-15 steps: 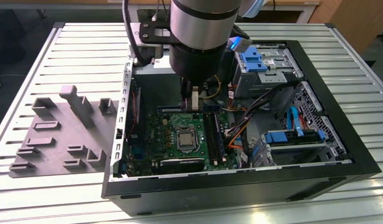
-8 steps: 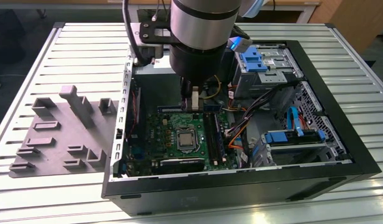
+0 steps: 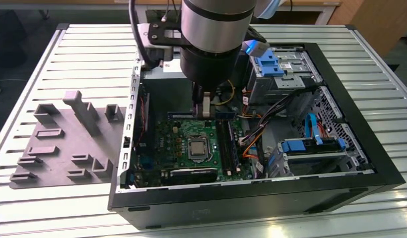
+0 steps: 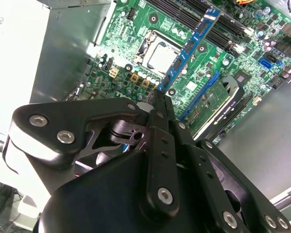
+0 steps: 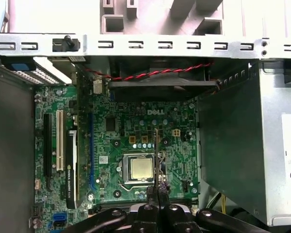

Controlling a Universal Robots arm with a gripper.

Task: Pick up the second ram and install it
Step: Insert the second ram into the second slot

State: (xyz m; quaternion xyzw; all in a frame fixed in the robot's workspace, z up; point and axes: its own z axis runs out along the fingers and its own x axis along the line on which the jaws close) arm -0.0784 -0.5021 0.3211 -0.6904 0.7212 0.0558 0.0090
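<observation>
Long, narrow, flat second ram (image 4: 191, 41), dark with a bluish cast, small rectangular chips in a row along its face. Pinched by its middle between the matte black fingers (image 4: 161, 131) of the gripper (image 4: 161, 97), pressed tight on it, an end jutting out on each side of the fingers. Held in the air over the green board (image 4: 194, 87), crosswise to the long black slots (image 4: 184, 14) and seated in none. Below, close to its line, a square, shiny metal processor (image 4: 161, 56) in its socket. Around the board, a black sheet-metal case (image 3: 256, 198) lying open on its side, with bundled wires (image 3: 256, 134) and blue plastic clips (image 3: 303, 145) inside. At the exterior view's left, just beside the case, a grey moulded plastic tray (image 3: 64, 144) with raised blocks, on a ribbed, pale metal table (image 3: 91, 49).
</observation>
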